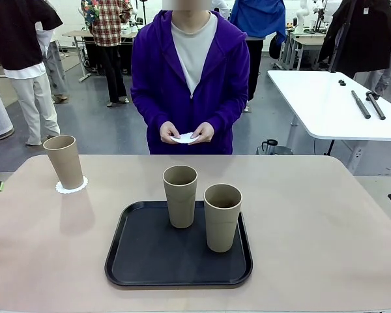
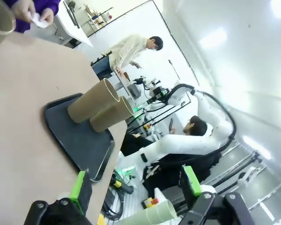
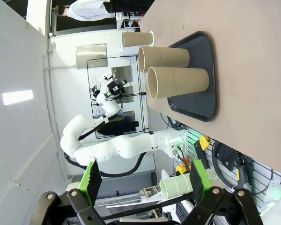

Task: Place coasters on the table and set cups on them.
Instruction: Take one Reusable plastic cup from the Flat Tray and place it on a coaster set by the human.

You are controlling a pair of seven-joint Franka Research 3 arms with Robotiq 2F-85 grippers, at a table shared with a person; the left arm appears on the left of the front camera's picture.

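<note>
One tan cup [image 1: 64, 161] stands on a white scalloped coaster [image 1: 72, 186] at the far left of the beige table [image 1: 313, 228]. Two more cups [image 1: 180, 195] [image 1: 222, 216] stand upright in the black tray [image 1: 138, 261] at the middle. Across the table, the person holds white coasters [image 1: 185, 137] in both hands at waist height. My left gripper [image 2: 133, 176] is open with nothing between its fingers, off the table's left side, facing the tray cups [image 2: 93, 101]. My right gripper [image 3: 144, 166] is open as well, off the right side, facing the cups [image 3: 178, 82] and tray [image 3: 208, 75].
A white table [image 1: 326, 98] with black rods stands at the back right, beyond the person. Other people stand farther back in the room. Bare tabletop lies to the right of the tray and in front of the person.
</note>
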